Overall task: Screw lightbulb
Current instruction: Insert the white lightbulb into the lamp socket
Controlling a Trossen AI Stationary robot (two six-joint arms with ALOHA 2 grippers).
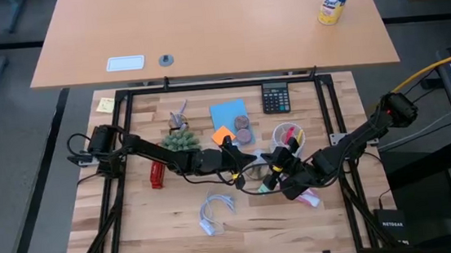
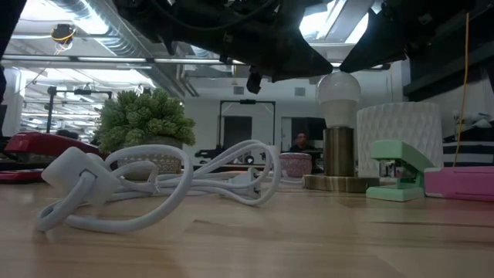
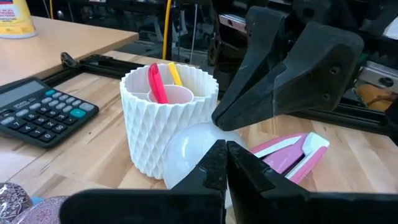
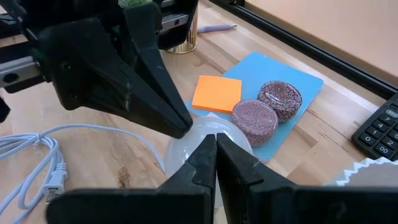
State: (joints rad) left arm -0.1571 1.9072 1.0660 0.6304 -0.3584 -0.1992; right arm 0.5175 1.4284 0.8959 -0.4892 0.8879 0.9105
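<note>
Near mid-table, just in front of the pen cup point(image 1: 285, 138), I have both grippers meeting over the bulb point(image 2: 340, 94). From the low view the bulb stands upright with its globe on top, sitting in a brass socket point(image 2: 338, 152) on a round base, between the white cord point(image 2: 154, 185) and the green stapler point(image 2: 397, 168). The cup point(image 2: 397, 133) stands right behind it.

My left gripper point(image 1: 233, 160) reaches in from the left side, past the small plant point(image 1: 179, 139). In its wrist view its fingers point(image 3: 205, 169) are pressed together, tips against the near side of the globe point(image 3: 186, 149); nothing sits between them. My right gripper point(image 1: 280, 175) comes in from the right, and in its own wrist view its fingers point(image 4: 202, 165) are likewise squeezed together, tips resting at the globe's edge point(image 4: 208, 134). The left gripper's dark fingers point(image 4: 146, 87) come down onto the globe from the opposite side.

Beyond the bulb lie a blue pad point(image 4: 283, 78) carrying an orange sticky note point(image 4: 217, 93) and two round glittery tins point(image 4: 255, 121). A calculator point(image 1: 274, 97) sits at the far edge of the work area, a red stapler point(image 1: 157, 174) to the left, and the cord point(image 1: 214, 213) lies looped nearer the front edge. A pink stapler point(image 3: 289, 155) lies beside the cup.
</note>
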